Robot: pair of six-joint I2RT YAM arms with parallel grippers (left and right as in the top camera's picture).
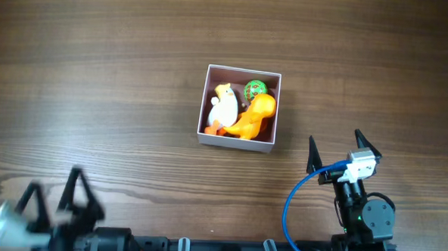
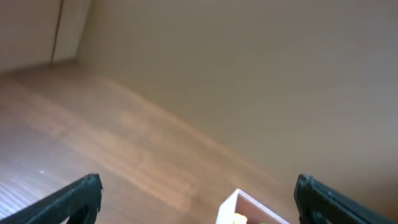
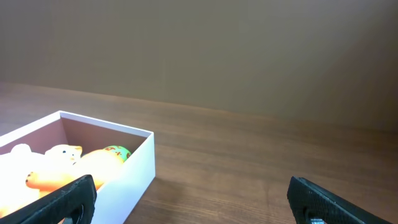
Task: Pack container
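Left gripper point(image 1: 54, 197) is by the near-left corner of the table point(image 1: 97, 74), blurred in the overhead view. In the left wrist view the left gripper point(image 2: 198, 182) has its two dark fingers point(image 2: 81, 194) spread wide with nothing between them, bare wood under. A white corner of the container point(image 2: 239, 202) shows at the bottom edge of that view, ahead of the fingers and not touching them. A bit of yellow shows inside it, too small to tell what.

Container point(image 1: 235, 143) sits about mid-table, a little right of centre, well apart from both grippers. Square, white walls, pink inside, open top. Three toys are in it:
- White toy point(image 1: 223, 109) on the left side.
- Orange toy point(image 1: 253, 119) on the right side, touching the white one.
- Green ball point(image 1: 255, 90) in the far-right corner, just above the orange toy.

Right gripper point(image 1: 335, 138) is near the near edge, right of the container, fingers pointing toward the far edge. Its jaws are wide open and empty. A blue cable point(image 1: 292, 212) loops beside the arm.

In the right wrist view the right gripper point(image 3: 191, 183) has its fingers point(image 3: 62, 202) far apart and holds nothing. The container point(image 3: 134, 174) is at lower left, with its near corner just beside the left finger. The orange toy point(image 3: 99, 163), green ball point(image 3: 117, 151) and white toy point(image 3: 62, 152) are visible inside.
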